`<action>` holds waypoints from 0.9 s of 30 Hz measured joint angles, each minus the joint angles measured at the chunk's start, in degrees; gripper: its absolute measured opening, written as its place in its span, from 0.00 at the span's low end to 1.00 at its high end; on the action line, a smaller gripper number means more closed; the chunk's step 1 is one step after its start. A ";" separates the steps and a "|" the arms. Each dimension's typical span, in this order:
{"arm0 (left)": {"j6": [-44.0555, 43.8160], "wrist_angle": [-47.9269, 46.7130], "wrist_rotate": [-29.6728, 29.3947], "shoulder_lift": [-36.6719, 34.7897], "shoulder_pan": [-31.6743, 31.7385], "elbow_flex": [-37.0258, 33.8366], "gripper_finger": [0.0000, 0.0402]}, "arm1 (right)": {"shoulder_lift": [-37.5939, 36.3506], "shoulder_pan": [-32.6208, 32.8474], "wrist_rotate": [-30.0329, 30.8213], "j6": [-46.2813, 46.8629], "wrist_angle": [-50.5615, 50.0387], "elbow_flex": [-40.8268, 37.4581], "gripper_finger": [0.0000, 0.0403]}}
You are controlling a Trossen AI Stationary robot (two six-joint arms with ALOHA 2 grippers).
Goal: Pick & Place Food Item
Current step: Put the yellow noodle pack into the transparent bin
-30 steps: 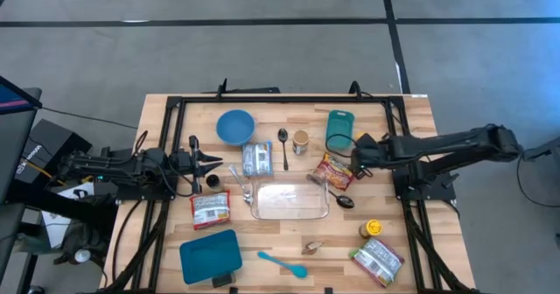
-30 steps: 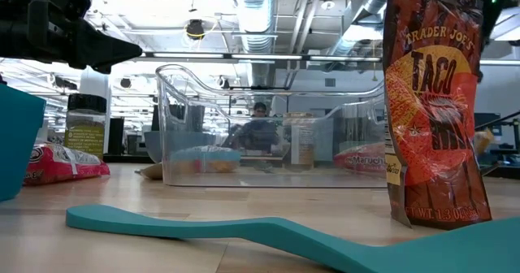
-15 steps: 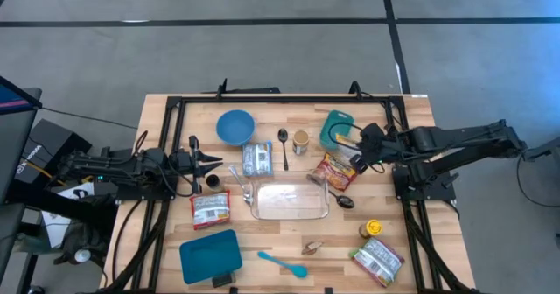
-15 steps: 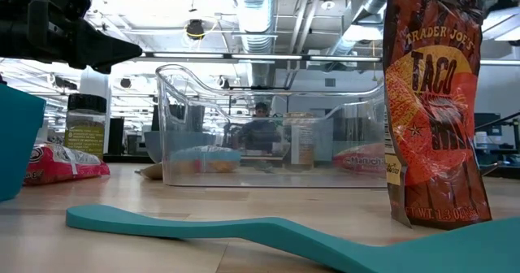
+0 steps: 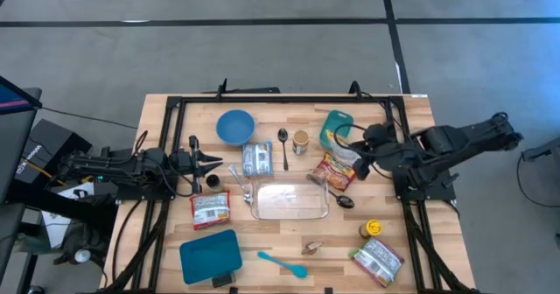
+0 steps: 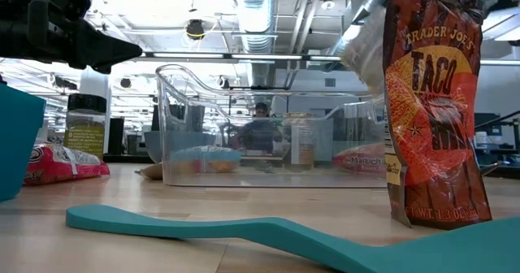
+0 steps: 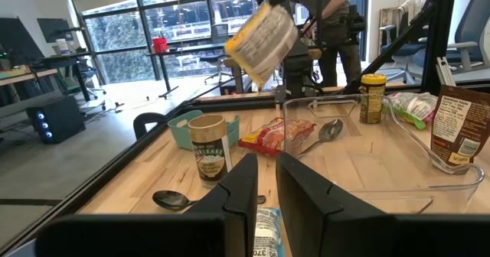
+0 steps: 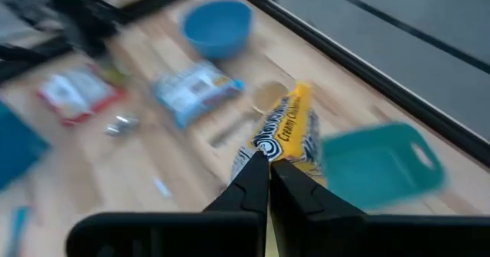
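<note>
Above the wooden table [image 5: 411,250], right end effector [image 8: 266,159] pinches a yellow packet [image 8: 285,131] aloft.

Blue bowl [image 5: 235,126], teal lid [image 5: 210,255], clear dish [image 5: 290,200], teal spatula [image 5: 283,264], spoon [image 5: 283,147], yellow-capped jar [image 5: 374,229]

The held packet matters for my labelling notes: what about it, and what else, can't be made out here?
- Packet, right wrist view: motion blur; only "Creamy" is legible. The right end effector covers its lower edge.
- Same packet, high view: too small to read.
- Clear container, low view: the taco bag covers its right end.
- Left end effector: idle by the left edge.
</note>
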 joint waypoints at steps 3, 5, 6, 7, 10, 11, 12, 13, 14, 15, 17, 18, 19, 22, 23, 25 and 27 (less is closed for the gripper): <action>0.00 -0.01 0.00 0.00 0.00 -0.01 0.11 | 0.03 1.83 -0.14 -3.09 6.37 0.00 0.00; 0.01 0.00 0.00 0.00 -0.01 0.00 0.11 | 0.52 2.85 -0.15 -4.21 10.44 0.00 0.00; 0.00 -0.02 0.00 0.01 -0.01 -0.01 0.11 | 0.64 3.25 -0.21 -4.40 12.06 0.00 0.00; 0.00 0.00 0.00 0.01 -0.01 -0.01 0.11 | 0.67 3.69 -0.30 -4.38 13.44 -0.02 0.00; 0.00 0.00 0.02 0.01 0.00 0.00 0.11 | 1.63 4.70 -0.28 -4.35 18.20 0.06 0.00; 0.00 -0.01 0.01 -0.01 -0.01 -0.01 0.11 | 1.84 5.15 -0.39 -3.98 18.61 -0.07 0.00; 0.00 -0.01 0.01 -0.01 -0.01 0.00 0.11 | 2.36 5.51 -0.28 -2.95 19.57 -0.08 0.00; 0.00 0.01 0.00 -0.01 0.00 -0.01 0.11 | 2.88 5.71 -0.09 -1.70 20.99 0.04 0.00; 0.02 0.11 0.02 -0.01 0.01 -0.01 0.11 | 3.32 5.83 -0.11 -0.52 21.40 0.07 0.00; 0.00 0.26 0.02 0.07 -0.01 -0.01 0.11 | 3.77 5.89 -0.14 0.70 21.27 -0.01 0.00; 0.02 0.23 0.02 0.26 0.00 -0.01 0.11 | 5.46 6.12 -0.11 3.25 22.88 0.00 0.00; 0.01 0.31 0.02 0.32 0.00 0.00 0.11 | 6.26 6.20 -0.14 4.30 23.13 0.00 0.00; 0.00 0.47 0.00 0.49 0.00 0.00 0.11 | 7.14 6.22 -0.15 5.01 23.13 -0.02 0.00; 0.00 0.33 0.02 0.60 -0.01 -0.01 0.11 | 9.97 6.20 -0.42 6.84 24.54 -0.02 0.00; 0.00 0.44 0.00 0.60 -0.01 0.01 0.11 | 11.03 6.20 -0.67 7.30 25.10 -0.02 0.00; 0.00 0.39 0.02 0.62 -0.01 0.00 0.11 | 13.12 6.16 -1.46 7.88 26.13 -0.02 0.00; 0.00 0.42 0.02 0.62 -0.01 -0.01 0.11 | 15.35 6.16 -1.47 8.20 27.44 -0.02 0.00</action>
